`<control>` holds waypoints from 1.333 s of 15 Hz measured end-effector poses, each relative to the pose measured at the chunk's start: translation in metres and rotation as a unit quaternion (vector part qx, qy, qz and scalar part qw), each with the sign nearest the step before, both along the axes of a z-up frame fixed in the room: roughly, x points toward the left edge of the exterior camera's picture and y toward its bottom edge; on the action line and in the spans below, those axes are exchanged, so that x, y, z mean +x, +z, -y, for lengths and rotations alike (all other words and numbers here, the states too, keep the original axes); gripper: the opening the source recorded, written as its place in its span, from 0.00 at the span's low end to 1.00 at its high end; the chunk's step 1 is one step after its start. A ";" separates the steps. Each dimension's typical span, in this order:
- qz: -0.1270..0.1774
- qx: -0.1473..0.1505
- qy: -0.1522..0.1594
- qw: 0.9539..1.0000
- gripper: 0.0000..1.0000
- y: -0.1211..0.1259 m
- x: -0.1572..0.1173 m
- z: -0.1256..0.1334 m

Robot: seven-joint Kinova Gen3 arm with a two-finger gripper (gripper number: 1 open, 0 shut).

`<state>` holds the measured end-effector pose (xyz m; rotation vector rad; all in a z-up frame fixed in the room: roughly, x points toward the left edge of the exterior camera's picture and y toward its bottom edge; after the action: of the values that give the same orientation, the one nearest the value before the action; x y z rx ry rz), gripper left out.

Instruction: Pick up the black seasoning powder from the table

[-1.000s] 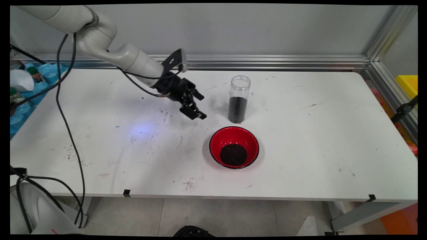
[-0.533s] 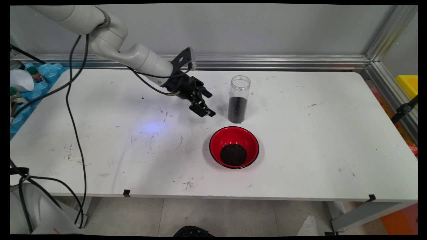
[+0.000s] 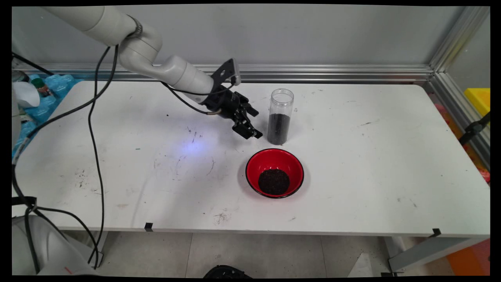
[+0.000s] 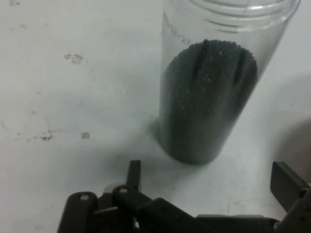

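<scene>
Gripper [image 3: 253, 124] sits low over the table [image 3: 372, 164], tilted down toward the right, fingers spread wide and holding nothing. In the hand view both fingers [image 4: 134, 174] rise from the bottom edge, one left, one far right, with bare table between them.

Clear plastic jar [image 3: 280, 116] stands upright just right of the gripper in the main view, near but not touching. No lid on it, open mouth up. It is filled a bit over halfway with dark grains [image 3: 278, 128]. In the hand view the jar [image 4: 214, 87] is straight ahead of the gripper [image 4: 209, 179], beyond the fingertips, and lines up roughly with the gap between them, not yet inside it.

Red bowl [image 3: 274, 172] with a black rim sits on the table in front of the jar, toward the near edge, apart from both jar and gripper. A round pile of the same dark grains [image 3: 273, 181] lies in its bottom.

White arm [image 3: 156, 64] comes in from upper left, black cables [image 3: 96, 129] hanging off it down past the table's near left side. Table surface is scuffed and marked around the gripper.
</scene>
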<state>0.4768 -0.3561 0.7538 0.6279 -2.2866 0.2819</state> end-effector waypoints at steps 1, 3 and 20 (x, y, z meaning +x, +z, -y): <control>-0.002 -0.001 -0.002 1.000 1.00 -0.001 -0.002 0.001; -0.005 -0.001 -0.008 1.000 1.00 -0.004 -0.008 0.002; -0.015 -0.015 -0.018 1.000 1.00 -0.020 -0.036 0.016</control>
<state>0.4413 -0.3725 0.7336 0.5724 -2.2590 0.2863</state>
